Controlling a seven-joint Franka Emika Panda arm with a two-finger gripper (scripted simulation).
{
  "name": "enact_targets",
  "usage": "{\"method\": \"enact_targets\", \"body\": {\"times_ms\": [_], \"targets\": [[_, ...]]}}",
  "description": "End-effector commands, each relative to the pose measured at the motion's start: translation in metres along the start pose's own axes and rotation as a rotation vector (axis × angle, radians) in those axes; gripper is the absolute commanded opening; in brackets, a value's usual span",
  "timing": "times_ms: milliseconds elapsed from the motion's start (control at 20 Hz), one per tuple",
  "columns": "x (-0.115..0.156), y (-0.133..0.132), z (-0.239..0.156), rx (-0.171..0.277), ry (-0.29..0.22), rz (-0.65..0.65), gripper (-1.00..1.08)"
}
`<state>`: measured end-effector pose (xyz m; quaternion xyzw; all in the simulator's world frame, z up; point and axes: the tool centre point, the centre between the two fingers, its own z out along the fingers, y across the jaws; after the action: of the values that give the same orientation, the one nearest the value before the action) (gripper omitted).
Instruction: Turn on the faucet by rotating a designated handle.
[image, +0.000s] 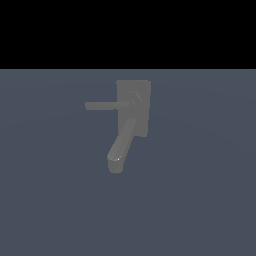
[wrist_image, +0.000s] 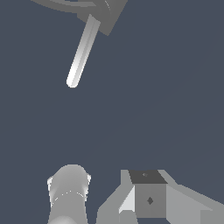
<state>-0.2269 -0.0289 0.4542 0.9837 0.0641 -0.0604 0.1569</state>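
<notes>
The matte grey faucet stands on the dark floor in the exterior view, with its flat base plate (image: 140, 95) behind. The thick rounded spout (image: 121, 145) slants down toward the front. The handle (image: 106, 105), a thin straight bar, sticks out from a round hub toward the exterior view's left. The wrist view shows the handle (wrist_image: 82, 51) some way off from the gripper (wrist_image: 107, 194). The two fingers (wrist_image: 68, 192) stand apart with nothing between them, so the gripper is open. The arm and gripper do not show in the exterior view.
A plain dark blue-grey floor (image: 200, 200) lies all around the faucet. A black band fills the top of the exterior view. Part of the faucet's body (wrist_image: 107, 15) shows at the edge of the wrist view.
</notes>
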Motion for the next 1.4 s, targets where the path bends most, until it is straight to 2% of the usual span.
{"method": "enact_targets", "body": {"times_ms": [0, 700, 1350], "targets": [[0.005, 0.008, 0.008, -0.064, -0.034, -0.024, -1.00], [0.041, 0.051, 0.045, -0.421, -0.223, -0.207, -1.00], [0.087, 0.077, 0.069, -0.721, -0.368, -0.430, -1.00]]}}
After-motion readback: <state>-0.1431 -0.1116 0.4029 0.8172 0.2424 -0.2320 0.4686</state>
